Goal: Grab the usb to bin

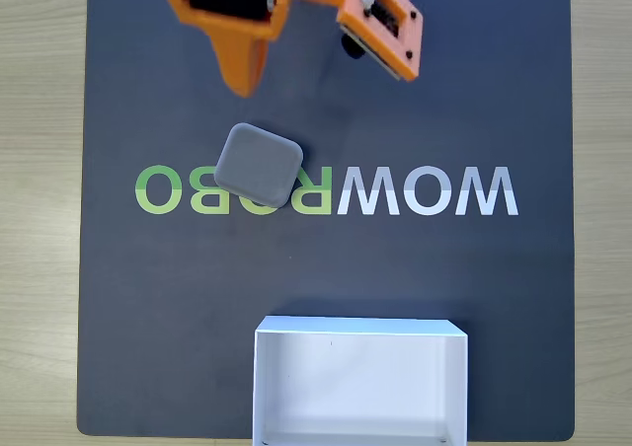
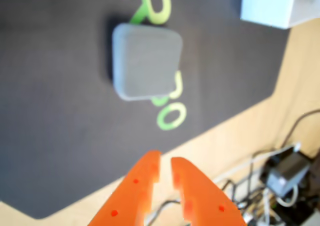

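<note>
The usb [image 1: 258, 165] is sitting flat on the dark mat [image 1: 474, 101], turned a bit so its corners are pointing diagonally in the fixed view. It's lying right on top of the printed lettering [image 1: 415, 191] and covering part of it. That print is reading upside down from the fixed camera; flipped, it's saying WOWROBO, with white letters for the WOW part and green ones for the ROBO part. In the wrist view the usb [image 2: 146, 61] is showing up a little blurry, with green letters peeking out above and below it. No markings on the usb itself that I can make out.

The bin [image 1: 360, 382] is sitting at the bottom edge of the fixed view, well apart from the usb, with its open top facing up and a plain white inside. There's a wide strip of bare mat lying between the two.

The gripper [image 2: 165, 167] is hanging near the mat's edge in the wrist view, its orange fingers nearly pressed together with just a thin slit between the tips, pinching nothing. In the fixed view it's poking in from the top, apart from the usb.

Beyond the mat, the wooden table [image 2: 260, 131] is showing, with some cables [image 2: 285, 178] lying there.
</note>
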### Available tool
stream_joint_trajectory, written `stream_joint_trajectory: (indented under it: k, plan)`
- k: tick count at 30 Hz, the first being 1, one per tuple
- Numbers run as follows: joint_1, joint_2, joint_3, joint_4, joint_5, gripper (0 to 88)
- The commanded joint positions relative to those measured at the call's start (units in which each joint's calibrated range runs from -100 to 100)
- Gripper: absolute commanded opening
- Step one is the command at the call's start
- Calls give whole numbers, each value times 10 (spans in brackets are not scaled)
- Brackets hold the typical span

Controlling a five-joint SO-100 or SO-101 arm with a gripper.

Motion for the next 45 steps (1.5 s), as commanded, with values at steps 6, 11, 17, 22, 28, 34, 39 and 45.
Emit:
stream_joint_trajectory:
  k: [6,11,17,22,28,34,39,45]
  plan:
    - [36,162,-90,2,-2,30]
    - [31,222,-140,3,-2,62]
    - [31,245,-179,36,-2,298]
    - [26,267,-177,114,-22,436]
    - [2,344,-207,126,-86,462]
    - [1,413,-289,131,-109,462]
    - [-4,458,-301,124,-106,456]
    - [-30,487,-301,129,-108,456]
